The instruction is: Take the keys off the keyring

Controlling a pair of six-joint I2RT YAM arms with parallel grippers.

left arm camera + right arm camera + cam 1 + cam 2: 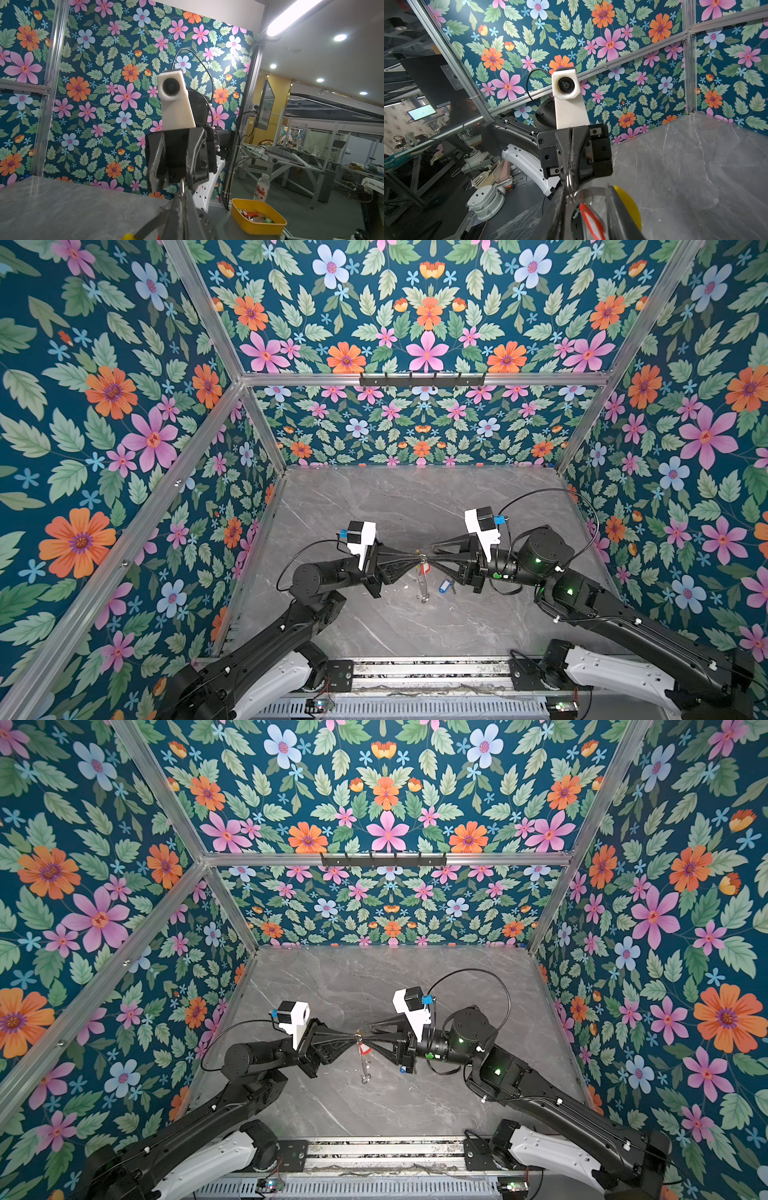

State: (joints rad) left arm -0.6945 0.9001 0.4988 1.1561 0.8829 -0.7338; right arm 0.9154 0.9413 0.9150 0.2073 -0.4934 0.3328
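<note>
Where the two black arms reach in from the lower corners of both top views, they meet tip to tip a little below the middle of the frame, over the grey marbled worktop (374, 497). Nearest, right of centre, the blue-tagged key (444, 585) lies flat on the worktop. It is apart from the rest, just below the right end effector (430, 555) in the frame. Left of it the red-tagged key (424, 570) hangs clear of the worktop, its silver metal trailing down the frame below the tag. It hangs from the keyring (591, 190), a thin silver hoop whose yellow sleeve (631, 205) shows at the lower middle of the right wrist view. The left end effector (417, 562) has its jaws pressed together on the keyring's wire. The right end effector's jaws stand apart, with the hoop and the red tag passing through the gap between them. Farthest, a black hook rail (422, 380) sits on the flowered back wall at upper centre.
</note>
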